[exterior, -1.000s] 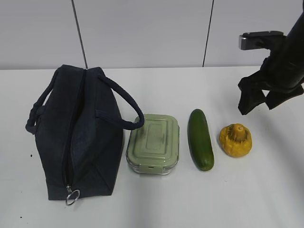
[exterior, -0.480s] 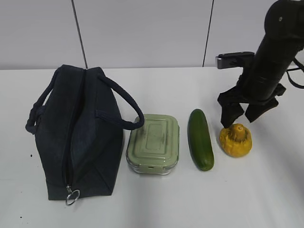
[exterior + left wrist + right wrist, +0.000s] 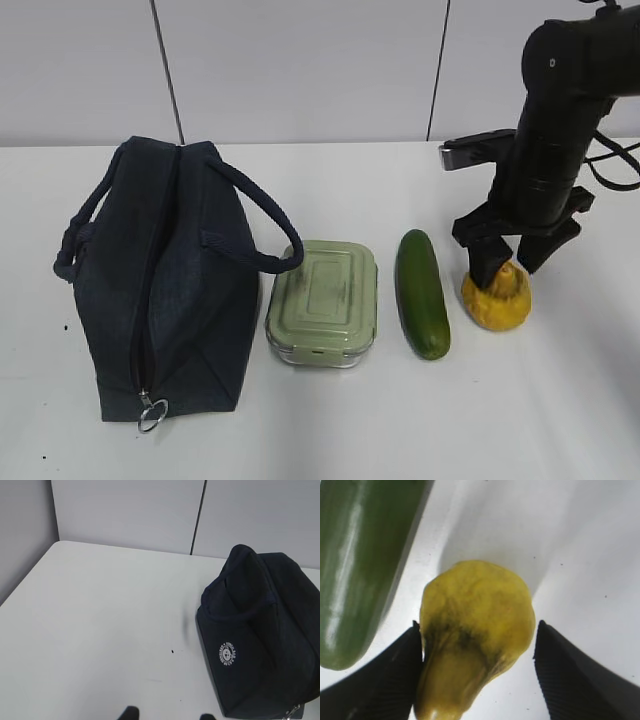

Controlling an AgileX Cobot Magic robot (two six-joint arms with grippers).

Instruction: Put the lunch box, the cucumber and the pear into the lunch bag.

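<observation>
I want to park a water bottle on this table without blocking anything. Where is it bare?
Free: the table behind the lunch box and cucumber, the front strip, and left of the lunch bag. Crowded: the bag-to-pear row, where the right gripper straddles the pear.

Lunch bag (image 3: 260, 635) cut off at right edge.

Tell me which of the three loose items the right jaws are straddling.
The pear, the yellow one at the right end of the row. The right gripper brackets it, while the cucumber and lunch box lie untouched to its left.
</observation>
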